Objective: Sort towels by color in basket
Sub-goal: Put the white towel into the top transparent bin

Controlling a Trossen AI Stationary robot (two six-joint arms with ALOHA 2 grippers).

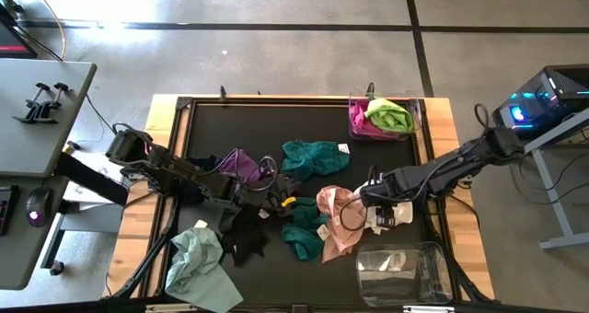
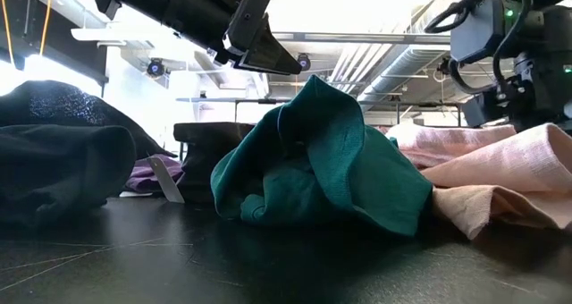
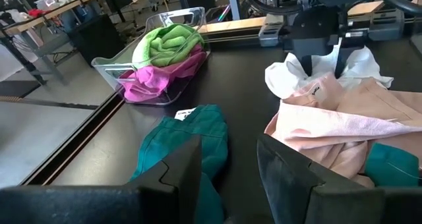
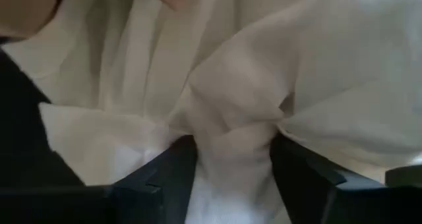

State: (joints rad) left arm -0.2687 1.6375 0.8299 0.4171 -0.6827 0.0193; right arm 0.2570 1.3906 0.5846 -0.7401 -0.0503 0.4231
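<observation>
Loose towels lie on the black table: a teal towel (image 1: 313, 156) (image 3: 188, 141), a second teal one (image 1: 304, 241), a pink towel (image 1: 333, 212) (image 3: 343, 118), a purple towel (image 1: 239, 166), a black towel (image 1: 244, 241), a mint towel (image 1: 198, 262) and a white towel (image 1: 385, 219) (image 3: 290, 76). My left gripper (image 1: 276, 191) (image 3: 229, 165) is open and hovers over the teal towel near the table's middle. My right gripper (image 1: 375, 205) (image 4: 231, 161) is down on the white towel, open on it, beside the pink towel. My right gripper has a bunched fold of the white towel (image 4: 231, 135) between its two open fingers (image 4: 173, 168), coming from above and pointing down. Cloth gathers into creases toward the fingers. The rest of the towel lies on the table, one edge against the pink towel.
A clear basket (image 1: 416, 120) (image 3: 109, 66) at the far right corner holds a magenta towel (image 3: 155, 79) and a lime green towel (image 3: 165, 43). Another clear basket (image 1: 433, 274) at the near right is empty. Wooden rails edge the table.
</observation>
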